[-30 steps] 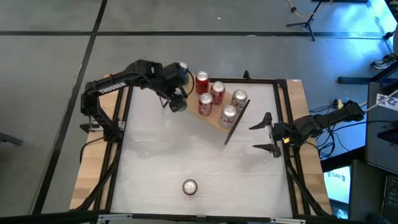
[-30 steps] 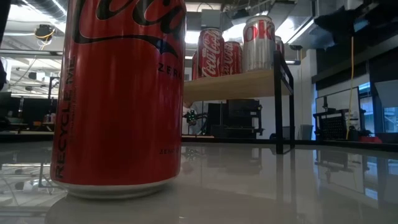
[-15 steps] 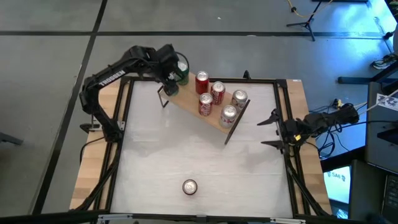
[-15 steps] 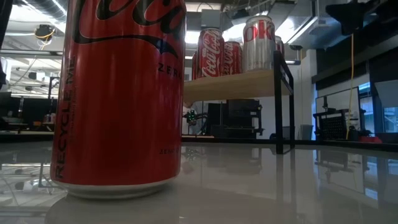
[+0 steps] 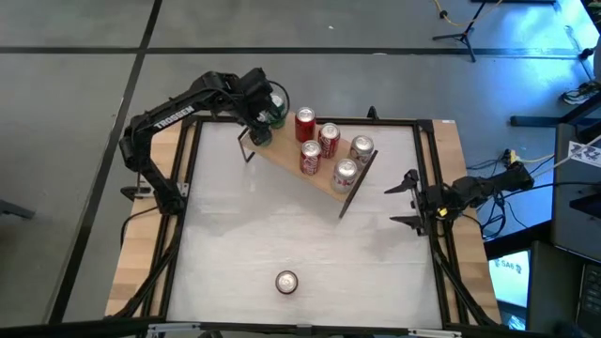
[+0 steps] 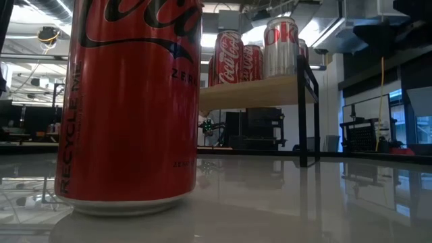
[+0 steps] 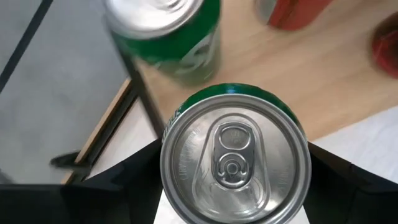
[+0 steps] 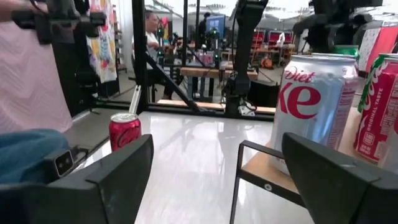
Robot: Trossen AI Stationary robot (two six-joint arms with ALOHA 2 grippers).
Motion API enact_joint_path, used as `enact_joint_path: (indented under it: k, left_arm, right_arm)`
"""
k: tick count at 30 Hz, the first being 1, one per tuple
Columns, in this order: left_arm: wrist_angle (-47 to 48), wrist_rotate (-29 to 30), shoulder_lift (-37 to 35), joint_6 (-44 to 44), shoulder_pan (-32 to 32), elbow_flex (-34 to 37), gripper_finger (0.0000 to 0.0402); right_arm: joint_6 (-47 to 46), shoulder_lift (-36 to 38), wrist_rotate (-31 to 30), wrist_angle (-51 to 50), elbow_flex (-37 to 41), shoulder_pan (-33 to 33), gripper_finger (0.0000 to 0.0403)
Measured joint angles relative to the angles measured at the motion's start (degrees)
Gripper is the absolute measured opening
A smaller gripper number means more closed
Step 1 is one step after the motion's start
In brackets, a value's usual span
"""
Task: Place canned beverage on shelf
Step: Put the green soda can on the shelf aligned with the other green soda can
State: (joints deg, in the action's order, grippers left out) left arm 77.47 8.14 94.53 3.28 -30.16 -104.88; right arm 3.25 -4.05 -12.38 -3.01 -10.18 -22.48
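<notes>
The shelf [image 5: 285, 156], a light-wood board on black legs, stands slantwise at the table's far middle. It carries three red cans [image 5: 328, 139], two silver cans [image 5: 362, 148] and a green can [image 7: 174, 37] at its far left end. My left gripper [image 5: 263, 120] hangs over that end, shut on a second green can [image 7: 233, 155]. A red can [image 5: 286, 282] stands upright near the table's front edge and fills the low view [image 6: 131, 101]. My right gripper [image 5: 406, 199] waits open at the table's right edge. My left gripper pinches the green can's side wall just under the top rim [image 7: 164, 163], with one finger [image 7: 124, 186] on each side. The fingers come steeply from above. The can stays upright, top up, over the shelf's left end. I cannot tell whether its base touches the board.
Black frame rails [image 5: 192, 160] run along the table's left, right and far sides. The white tabletop [image 5: 282, 221] lies bare between the shelf and the front can. In the right wrist view, people [image 8: 37, 74] and equipment show beyond the table.
My left gripper has carried the green can from beside the shelf's near left corner toward the table's far edge, and now holds it upright over the shelf's far left end, next to the other green can. My right arm has folded back a little.
</notes>
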Motion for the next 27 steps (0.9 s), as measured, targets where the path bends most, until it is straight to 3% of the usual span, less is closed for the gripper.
enact_joint_path:
  k: [4, 11, 19, 27]
  left_arm:
    - [-3.0, -1.7, 0.0, -1.0, -0.2, 2.9, 0.0276]
    - [-4.1, -2.3, -0.3, -1.1, -1.9, 4.5, 0.0276]
    - [-4.8, -3.3, -0.3, -2.5, -2.6, 4.6, 0.0282]
    - [-4.8, -3.4, -0.2, -4.3, -2.6, 4.7, 0.0287]
  right_arm:
    - [-0.5, 4.1, 0.0, 0.1, 2.4, 0.0, 0.0349]
    - [-0.3, 3.9, -3.6, 3.1, 5.7, 0.0, 0.0349]
    - [-0.5, 3.8, -2.6, 9.9, 9.8, 0.0, 0.0349]
    - [6.2, 3.9, -3.9, 12.1, 9.8, 3.2, 0.0349]
